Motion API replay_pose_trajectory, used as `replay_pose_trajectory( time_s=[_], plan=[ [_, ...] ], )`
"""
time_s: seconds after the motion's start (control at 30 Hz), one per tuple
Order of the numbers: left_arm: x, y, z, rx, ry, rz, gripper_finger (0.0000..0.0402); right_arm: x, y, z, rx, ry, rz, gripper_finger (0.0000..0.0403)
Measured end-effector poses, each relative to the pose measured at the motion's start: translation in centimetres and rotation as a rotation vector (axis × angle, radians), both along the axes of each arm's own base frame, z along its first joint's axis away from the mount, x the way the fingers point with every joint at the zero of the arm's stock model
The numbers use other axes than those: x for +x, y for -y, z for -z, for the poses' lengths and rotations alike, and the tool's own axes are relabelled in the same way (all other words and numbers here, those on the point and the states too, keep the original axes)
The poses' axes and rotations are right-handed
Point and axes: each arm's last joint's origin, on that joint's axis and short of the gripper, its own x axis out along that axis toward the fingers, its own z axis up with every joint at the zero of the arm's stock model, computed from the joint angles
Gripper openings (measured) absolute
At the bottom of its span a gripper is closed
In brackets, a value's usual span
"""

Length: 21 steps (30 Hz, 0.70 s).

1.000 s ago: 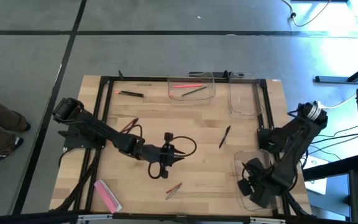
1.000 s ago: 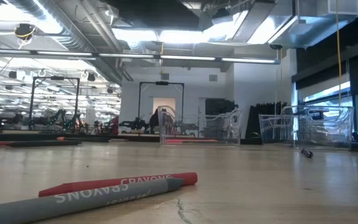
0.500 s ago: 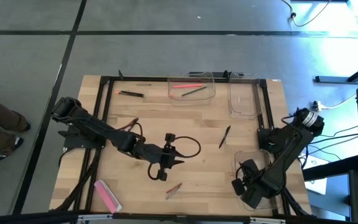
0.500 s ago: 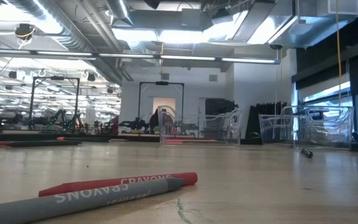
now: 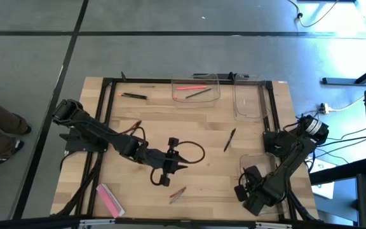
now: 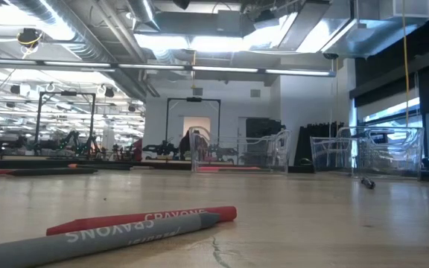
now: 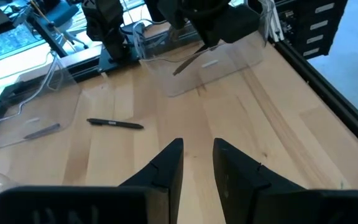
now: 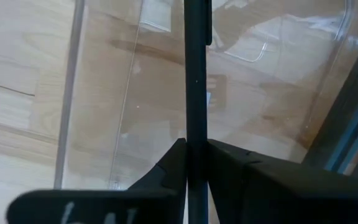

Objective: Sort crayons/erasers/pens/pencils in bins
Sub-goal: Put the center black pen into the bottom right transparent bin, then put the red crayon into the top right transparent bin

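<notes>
The light wooden table carries a black metal frame around its edges. Three clear bins rest on it: one at 12 o'clock, one at 1 o'clock, one at 4 o'clock. A black pen lies at 3 o'clock, another at 11. Two crayons, red and grey, lie at 6 o'clock, a pink eraser at 7.
</notes>
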Motion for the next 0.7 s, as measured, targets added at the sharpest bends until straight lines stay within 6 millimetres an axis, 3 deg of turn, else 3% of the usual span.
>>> replay_pose_trajectory(
  time_s=[0.43,0.7],
  plan=[
    [0.0,0.0,0.0,-0.007,0.0,-0.005,0.008,0.0,0.1,0.0,-0.008,-0.005,-0.002,0.0108],
    [-0.3,-0.6,0.4,-0.071,-0.037,-0.148,0.008,-0.5,0.7,-1.7,0.024,0.03,-0.003,0.0101]
  ],
)
